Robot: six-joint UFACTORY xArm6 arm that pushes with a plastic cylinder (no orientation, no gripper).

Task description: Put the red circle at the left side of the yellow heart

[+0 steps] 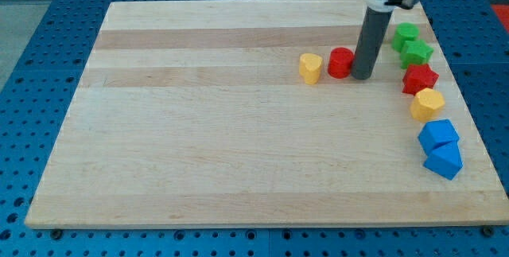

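The red circle (pixel 340 62) sits on the wooden board (pixel 238 130) in the upper right part of the view. The yellow heart (pixel 310 68) lies just to its left, a small gap apart. My tip (pixel 364 75) stands right against the red circle's right side, touching or nearly touching it. The rod rises straight up from there to the view's top edge.
Along the board's right edge lie a green circle (pixel 406 33), a green star (pixel 416 52), a red star (pixel 419 79), a yellow hexagon (pixel 428 104) and two blue blocks (pixel 437 135) (pixel 444 160). A blue perforated table surrounds the board.
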